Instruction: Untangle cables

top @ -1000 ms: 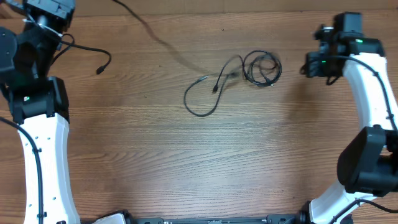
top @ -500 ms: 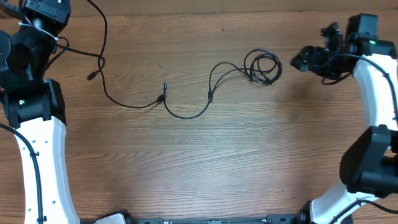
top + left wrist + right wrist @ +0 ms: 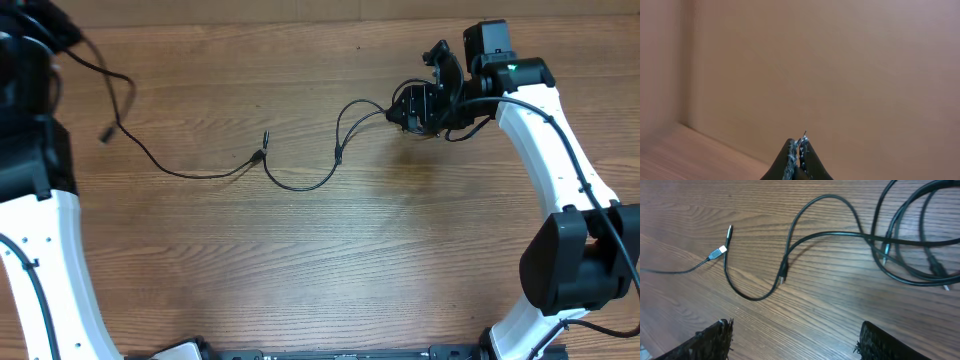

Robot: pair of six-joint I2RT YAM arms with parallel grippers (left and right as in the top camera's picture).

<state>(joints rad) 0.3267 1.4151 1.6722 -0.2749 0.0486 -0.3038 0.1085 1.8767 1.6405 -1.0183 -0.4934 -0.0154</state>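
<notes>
Thin black cables lie across the wooden table. One strand [image 3: 190,174] runs from the upper left, by my left arm, to a silver plug [image 3: 258,156] [image 3: 716,253]. A second strand [image 3: 300,187] [image 3: 755,297] loops from there to a small coil [image 3: 412,112] [image 3: 912,281]. My right gripper [image 3: 425,100] [image 3: 800,345] hovers open over the coil, holding nothing. The left gripper [image 3: 799,142] faces a wall, shut, with a thin cable tip poking out between its fingertips.
A thin black cable by the left arm [image 3: 30,100] shows at the far left, ending in a loose plug [image 3: 104,135]. The right arm [image 3: 550,170] reaches in from the right edge. The rest of the wooden table [image 3: 320,270] shows bare wood.
The left arm pulled its strand leftward, stretching the cables out across the table. The right gripper swung left from the table's right side to above the coil and opened wider.
</notes>
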